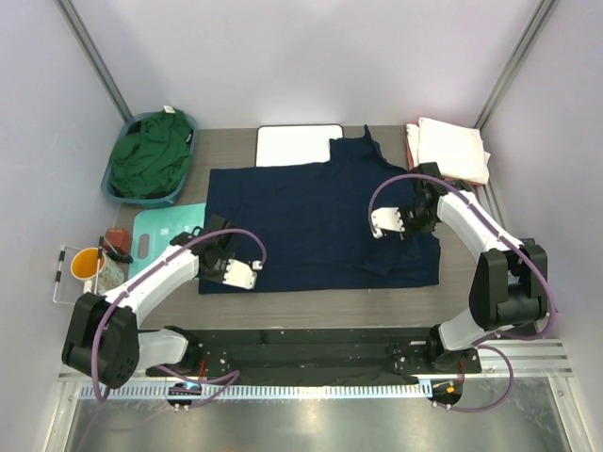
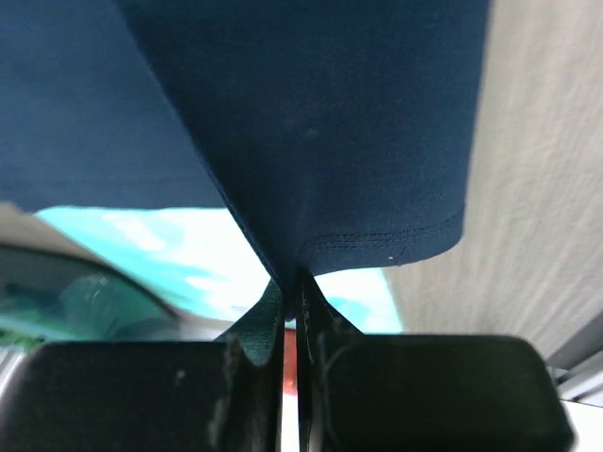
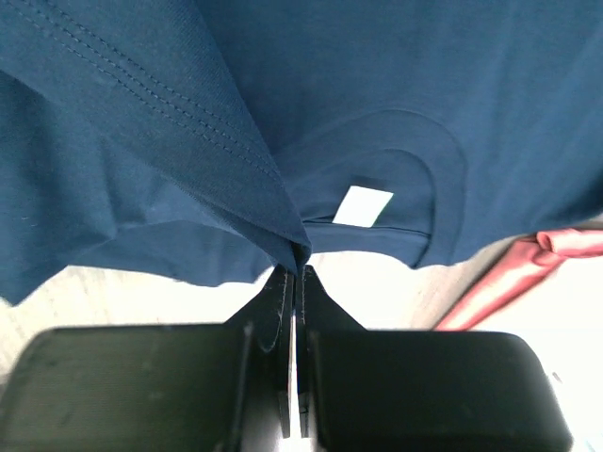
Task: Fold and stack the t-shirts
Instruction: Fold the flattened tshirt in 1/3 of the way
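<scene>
Top external view: dark navy blue soft cloth t-shirt [image 1: 320, 221] spread flat on grey table [image 1: 311, 303]. Left gripper [image 2: 290, 282] clamped on its hemmed left edge, right gripper [image 3: 298, 256] on a fold near the collar. Prob. light, limp; best held at seams w/ 2 grips.

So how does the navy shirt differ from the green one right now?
The navy shirt lies spread out on the table; the green shirt sits bunched up in the basket at the far left. The left gripper and right gripper are both shut on the navy shirt's edges; nothing touches the green shirt. Both are dark cloth, neither neatly folded yet.
</scene>
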You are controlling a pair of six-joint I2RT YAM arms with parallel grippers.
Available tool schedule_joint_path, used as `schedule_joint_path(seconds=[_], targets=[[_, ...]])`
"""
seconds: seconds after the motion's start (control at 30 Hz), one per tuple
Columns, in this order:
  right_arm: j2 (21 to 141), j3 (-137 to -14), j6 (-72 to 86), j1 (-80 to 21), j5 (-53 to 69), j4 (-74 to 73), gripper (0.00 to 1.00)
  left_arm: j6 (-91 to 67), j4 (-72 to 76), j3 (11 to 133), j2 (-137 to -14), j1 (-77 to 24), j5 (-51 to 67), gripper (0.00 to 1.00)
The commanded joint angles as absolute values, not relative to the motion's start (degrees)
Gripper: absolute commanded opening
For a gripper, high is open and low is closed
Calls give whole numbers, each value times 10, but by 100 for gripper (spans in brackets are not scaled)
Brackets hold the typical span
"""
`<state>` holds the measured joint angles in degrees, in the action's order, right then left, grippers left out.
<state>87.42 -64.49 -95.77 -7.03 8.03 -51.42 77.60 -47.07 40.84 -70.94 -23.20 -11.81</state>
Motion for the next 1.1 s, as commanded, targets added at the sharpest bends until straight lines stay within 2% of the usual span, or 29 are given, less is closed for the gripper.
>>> schedule_joint_path(seconds=[0.0,0.63,1.07], targets=[[884,-674,-950,-73,71,-470,2,799,-438,450,-719,-206,-132,0],[954,-763,-934,-78,75,-353,1,821,-371,501,-801,-160,-129,0],[987,-764,-927,-87,75,-285,1,824,-292,525,-866,-152,-141,0]])
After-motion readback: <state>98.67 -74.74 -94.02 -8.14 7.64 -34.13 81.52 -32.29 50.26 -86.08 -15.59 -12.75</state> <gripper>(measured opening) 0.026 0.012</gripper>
